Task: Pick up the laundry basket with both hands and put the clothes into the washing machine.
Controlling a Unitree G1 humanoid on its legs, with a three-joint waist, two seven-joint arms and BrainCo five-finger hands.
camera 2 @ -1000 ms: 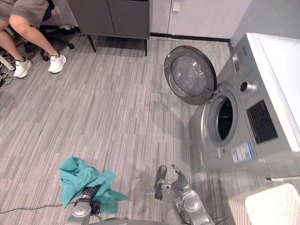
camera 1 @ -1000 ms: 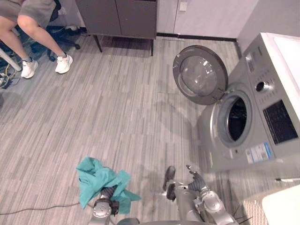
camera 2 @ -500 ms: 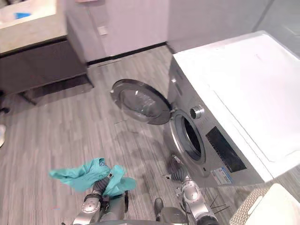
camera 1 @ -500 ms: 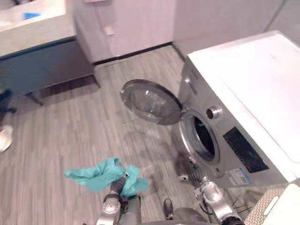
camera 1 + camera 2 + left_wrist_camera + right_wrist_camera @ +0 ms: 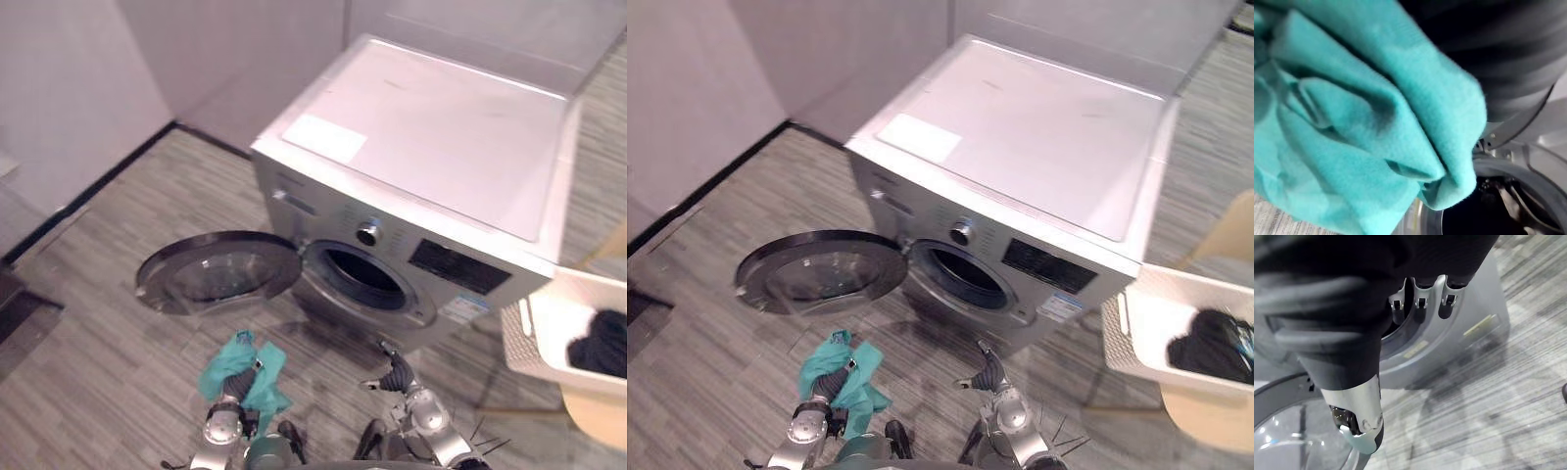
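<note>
A teal cloth [image 5: 238, 365] is bunched around my left hand [image 5: 235, 384], low in the air in front of the washing machine [image 5: 431, 166]. In the left wrist view the teal cloth [image 5: 1352, 122] covers that hand below its dark cover [image 5: 1508, 63]. The machine's round door [image 5: 217, 272] is swung open to the left, and the dark drum opening [image 5: 366, 278] faces me. My right hand [image 5: 396, 373] is open and empty just below the opening. A white laundry basket [image 5: 537, 345] with dark clothes [image 5: 602, 343] stands at the right of the machine.
Grey plank floor [image 5: 88, 372] lies in front of the machine. A pale wall [image 5: 69, 88] with a black skirting runs at the left. A tan rounded object [image 5: 598, 416] sits under the basket.
The camera has swung round to face the washing machine; the seated person and all but a corner of the cabinet have left the picture and the basket has come in. The teal cloth stays on my left hand.
</note>
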